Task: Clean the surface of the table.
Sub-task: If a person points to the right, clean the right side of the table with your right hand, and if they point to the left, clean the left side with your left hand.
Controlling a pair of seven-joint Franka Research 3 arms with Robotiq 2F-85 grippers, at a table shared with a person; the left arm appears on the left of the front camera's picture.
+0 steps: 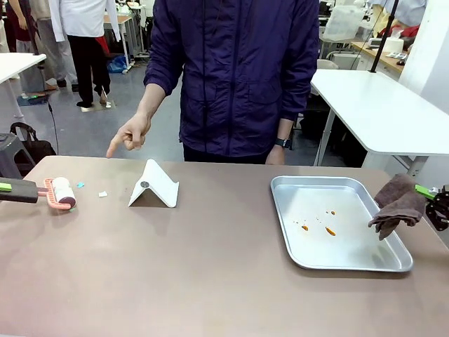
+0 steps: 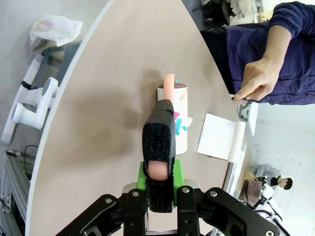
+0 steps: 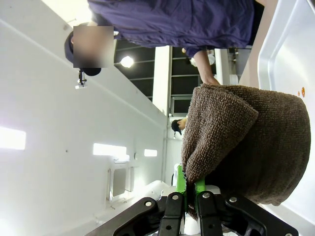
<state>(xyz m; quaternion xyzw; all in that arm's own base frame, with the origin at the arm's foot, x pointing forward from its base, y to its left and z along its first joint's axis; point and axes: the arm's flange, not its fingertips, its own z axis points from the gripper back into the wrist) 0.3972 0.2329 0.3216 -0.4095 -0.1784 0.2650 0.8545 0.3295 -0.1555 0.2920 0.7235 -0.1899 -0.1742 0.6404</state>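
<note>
Both grippers are clamping cleaning tools at opposite ends of the wide, matte taupe-brown table [image 1: 210, 281].

The table is lying beneath and between the two arms. At its left edge the left gripper [image 2: 160, 179] is pressing its black foam-padded fingers together on the handle of a pink-framed lint roller with a white paper roll [image 1: 62, 191]. The roll is sitting low at the tabletop, though contact cannot be judged. A small teal scrap [image 1: 80, 184] and a white scrap [image 1: 102, 194] are lying just beside the roll, and a person's hand [image 1: 130, 133] is pointing down from the far side. A white folded card stand [image 1: 154, 186] is standing near. At the right edge the right gripper [image 3: 189, 189] is pinching a brown terry towel [image 1: 398, 205], which is drooping by the rim of a shallow silver metal tray [image 1: 351, 184] bearing orange smears [image 1: 330, 230].
</note>
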